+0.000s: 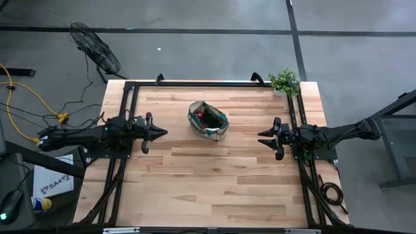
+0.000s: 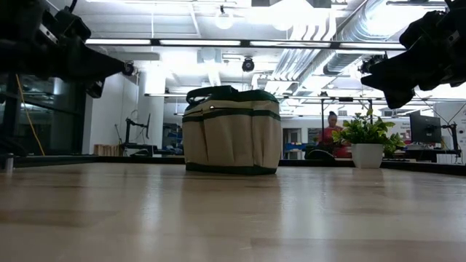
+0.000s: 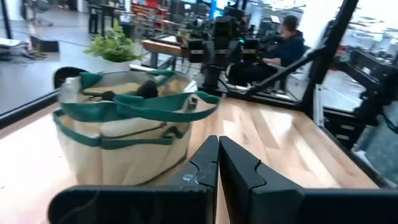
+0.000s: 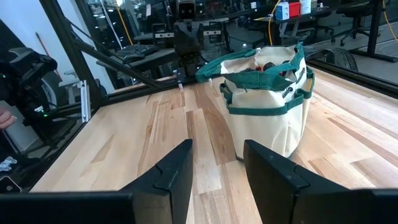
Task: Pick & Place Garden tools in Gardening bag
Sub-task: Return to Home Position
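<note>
The gardening bag stands upright on the table's middle, toward the far side, tan with green trim and loop handles; it also shows in the low view. Red and dark things lie inside it; which tools they are I cannot tell. No loose tools show on the table. My left gripper hangs shut above the table, left of the bag. My right gripper hangs open above the table, right of the bag, fingers pointing toward it.
A green potted plant stands at the table's far right corner. A black frame runs along the table's edges. A person sits beyond the table. Bare wood lies between the bag and the near edge.
</note>
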Motion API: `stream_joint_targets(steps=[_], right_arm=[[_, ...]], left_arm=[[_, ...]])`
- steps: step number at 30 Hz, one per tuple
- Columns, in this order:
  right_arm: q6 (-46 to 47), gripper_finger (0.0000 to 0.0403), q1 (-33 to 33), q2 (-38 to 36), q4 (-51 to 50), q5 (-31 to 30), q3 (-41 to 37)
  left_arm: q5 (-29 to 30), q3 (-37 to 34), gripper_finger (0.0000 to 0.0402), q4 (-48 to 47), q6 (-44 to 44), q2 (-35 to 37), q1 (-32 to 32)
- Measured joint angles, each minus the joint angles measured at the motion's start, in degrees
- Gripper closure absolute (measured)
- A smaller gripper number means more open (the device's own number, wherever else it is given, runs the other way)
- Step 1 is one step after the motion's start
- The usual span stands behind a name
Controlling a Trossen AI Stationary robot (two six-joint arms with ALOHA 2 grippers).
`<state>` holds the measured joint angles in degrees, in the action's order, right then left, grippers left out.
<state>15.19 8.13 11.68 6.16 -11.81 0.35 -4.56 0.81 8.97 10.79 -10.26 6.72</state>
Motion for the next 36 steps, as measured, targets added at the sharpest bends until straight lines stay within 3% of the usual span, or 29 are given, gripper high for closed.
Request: stream_joint_targets(steps=[6, 36], right_arm=[[-0.01, 0.0268, -0.01, 0.00, 0.01, 0.01, 0.01], [-0.01, 0.0268, 0.01, 0.00, 0.01, 0.01, -0.01]], left_arm=[[3.91, -0.04, 0.0391, -8.87, -2.80, 3.44, 0.00], [4.02, -0.10, 0.0391, -8.46, -2.99, 4.77, -0.52]])
